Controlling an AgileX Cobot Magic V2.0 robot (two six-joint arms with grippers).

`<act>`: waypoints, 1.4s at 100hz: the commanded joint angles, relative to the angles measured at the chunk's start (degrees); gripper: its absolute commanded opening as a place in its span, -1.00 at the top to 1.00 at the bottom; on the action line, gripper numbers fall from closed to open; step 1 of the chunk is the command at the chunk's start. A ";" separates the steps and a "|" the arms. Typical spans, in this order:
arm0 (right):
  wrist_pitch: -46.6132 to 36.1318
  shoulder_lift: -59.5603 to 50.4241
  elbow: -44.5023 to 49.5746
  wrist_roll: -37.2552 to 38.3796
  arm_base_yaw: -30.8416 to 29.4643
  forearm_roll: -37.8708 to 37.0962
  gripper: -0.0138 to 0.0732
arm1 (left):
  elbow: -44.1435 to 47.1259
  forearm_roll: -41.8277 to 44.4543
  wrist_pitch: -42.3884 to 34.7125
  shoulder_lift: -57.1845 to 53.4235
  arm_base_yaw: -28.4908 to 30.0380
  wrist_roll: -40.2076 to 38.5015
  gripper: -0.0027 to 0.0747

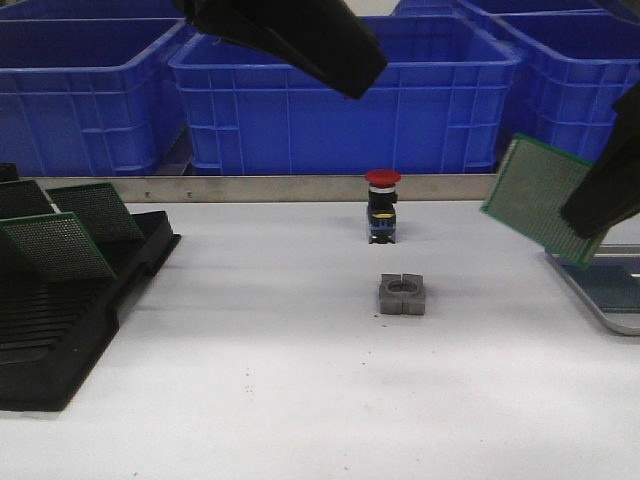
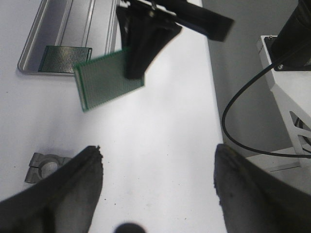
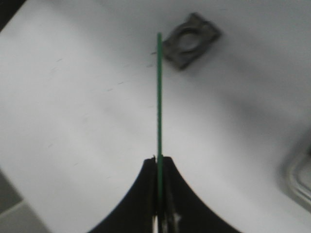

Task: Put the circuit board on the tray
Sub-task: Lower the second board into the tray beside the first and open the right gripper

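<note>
A green circuit board hangs tilted in the air at the right, with my right gripper shut on its edge. In the right wrist view that circuit board shows edge-on, pinched between the fingers of the right gripper. The grey metal tray lies just below and to the right of it, partly cut off by the frame. From the left wrist, the tray holds another green board, and the held board hovers beside its near corner. My left gripper is open and empty, raised high over the table.
A black slotted rack holding green boards stands at the left. A red-capped push button and a grey clamp block sit mid-table. Blue crates line the back. The tray's corner shows beside the right fingers.
</note>
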 commanded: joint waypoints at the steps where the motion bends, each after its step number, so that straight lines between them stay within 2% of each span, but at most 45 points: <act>1: -4.65 -0.98 -1.10 1.61 -4.75 1.58 0.84 | -1.74 -3.85 -0.11 -2.42 -0.50 -0.11 -0.24; 24: -14.59 3.46 -1.10 1.86 -12.20 2.11 0.84 | -1.74 -3.85 -0.11 -2.42 -0.50 -0.11 -0.24; 64: -22.61 8.87 -1.10 1.86 -13.20 7.10 0.80 | -1.74 -3.85 -0.11 -2.42 -0.50 -0.11 -0.24; 69: -22.81 8.87 -1.10 1.86 -13.20 7.10 0.68 | -1.74 -3.85 -0.11 -2.42 -0.50 -0.11 -0.24; 76: -23.07 8.87 -1.10 1.86 -13.20 7.10 0.39 | -1.74 -3.85 -0.11 -2.42 -0.50 -0.11 -0.24; 88: -24.06 8.87 -1.15 1.86 -13.20 7.10 -0.32 | -1.74 -3.85 -0.11 -2.42 -0.50 -0.11 -0.24; 95: -24.38 8.69 -1.21 1.86 -13.20 7.10 -0.63 | -1.74 -3.85 -0.11 -2.42 -0.50 -0.11 -0.24; 102: -24.56 8.31 -1.21 1.86 -13.20 7.10 -0.78 | -1.74 -3.85 -0.11 -2.42 -0.50 -0.11 -0.24; 111: -24.73 7.46 -1.21 1.81 -13.20 6.75 -0.77 | -1.74 -3.85 -0.11 -2.42 -0.28 -0.11 -0.22; 121: -24.69 5.77 -1.21 1.61 -13.20 6.70 -0.77 | -1.74 -3.85 -0.11 -2.42 -0.14 -0.22 -0.08; 128: -24.08 4.21 -1.21 0.14 -13.20 6.70 -0.76 | -1.74 -3.85 0.11 -2.53 -0.14 -0.22 0.15; 134: -22.87 2.77 -1.21 -1.95 -13.20 6.70 -0.69 | -1.74 -3.76 0.11 -2.78 -0.04 -0.61 0.44; 140: -20.85 0.95 -1.21 -3.20 -13.20 6.70 -0.48 | -1.74 -3.76 0.11 -2.98 0.27 -3.14 0.79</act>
